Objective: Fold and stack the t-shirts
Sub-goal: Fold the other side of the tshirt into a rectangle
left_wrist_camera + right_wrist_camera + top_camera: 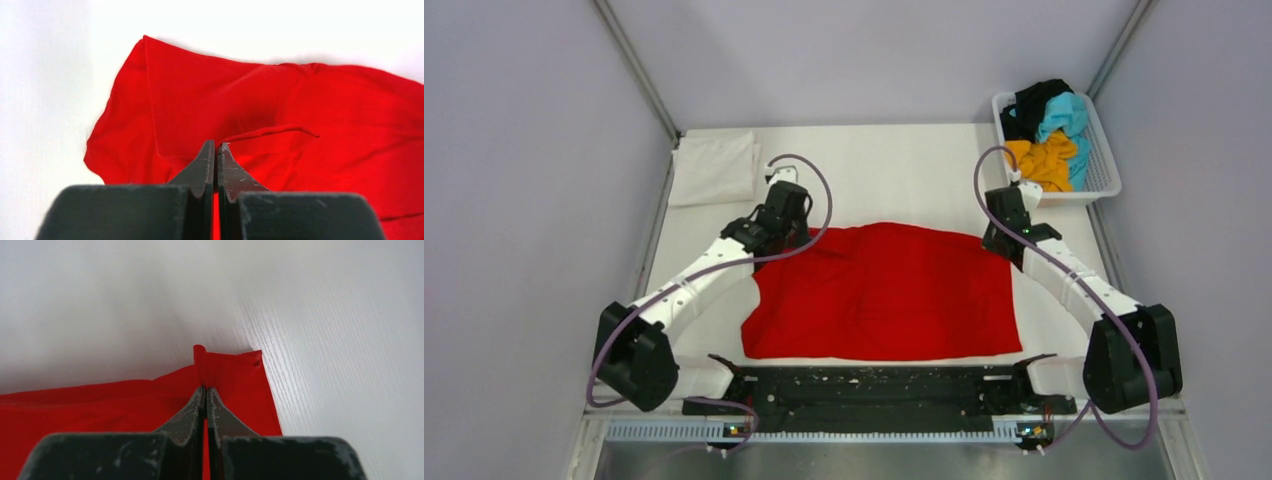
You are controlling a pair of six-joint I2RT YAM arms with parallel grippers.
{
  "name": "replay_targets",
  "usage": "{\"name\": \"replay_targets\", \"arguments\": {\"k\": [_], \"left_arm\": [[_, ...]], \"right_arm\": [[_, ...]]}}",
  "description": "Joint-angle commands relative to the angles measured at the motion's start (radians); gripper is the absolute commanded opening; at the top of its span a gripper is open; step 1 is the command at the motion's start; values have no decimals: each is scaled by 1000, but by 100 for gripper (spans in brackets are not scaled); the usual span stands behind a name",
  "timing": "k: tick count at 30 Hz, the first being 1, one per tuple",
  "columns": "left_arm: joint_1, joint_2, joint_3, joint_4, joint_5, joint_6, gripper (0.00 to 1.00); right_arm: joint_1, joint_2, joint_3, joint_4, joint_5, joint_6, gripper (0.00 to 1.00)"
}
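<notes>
A bright red t-shirt (884, 295) lies spread on the white table. My left gripper (796, 232) is at its far left corner. In the left wrist view the jaws (216, 146) are shut on a raised fold of the red cloth (325, 110). My right gripper (1002, 238) is at the far right corner. In the right wrist view it (205, 389) is shut on a pinched ridge of the red shirt (100, 400). A folded white t-shirt (714, 165) lies at the far left. Black (1036, 105), turquoise (1064, 115) and orange-yellow (1046, 160) shirts lie bunched in the basket.
The white mesh basket (1079, 195) stands at the far right corner of the table. Bare white table (894, 170) lies beyond the red shirt. Grey walls close in both sides. A black rail (874, 385) runs along the near edge between the arm bases.
</notes>
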Motion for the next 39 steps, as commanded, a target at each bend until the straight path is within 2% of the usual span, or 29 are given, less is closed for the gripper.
{"name": "replay_targets", "arguments": {"k": [1,13,22,24,27,28,29,30,31,32,33,36,39], "left_arm": [[-15,-90,-35,-41,-64,-92,0],[-92,-330,-215,-170,-64,-250,0],[-155,-481,-365,-274,28,-400,0],[-180,-506,-404,-293,53,-434,7],[-204,-557,-451,-371,62,-483,32],[-209,-586,-464,-389,87,-483,39],[-212,-620,-475,-400,117,-479,45],[-215,-654,-485,-402,160,-470,53],[-215,-691,-491,-402,172,-465,67],[-215,-718,-489,-402,176,-462,86],[-215,-738,-479,-396,179,-451,97],[-215,-737,-437,-330,174,-403,99],[-215,-652,-408,-191,126,-372,99]], "right_arm": [[10,-66,-1,-43,41,-15,0],[11,-116,-13,-111,81,-20,0],[11,-129,-70,-128,105,-10,0],[11,-127,-81,-145,107,7,0],[11,-127,-89,-219,116,70,3],[10,-134,-93,-249,117,97,6],[10,-144,-99,-275,116,117,13],[11,-161,-105,-298,112,137,30],[11,-182,-110,-316,110,155,50],[10,-205,-112,-329,102,163,60],[11,-230,-112,-335,97,169,70],[10,-311,-105,-307,70,161,97],[11,-371,-122,-196,-16,104,99]]}}
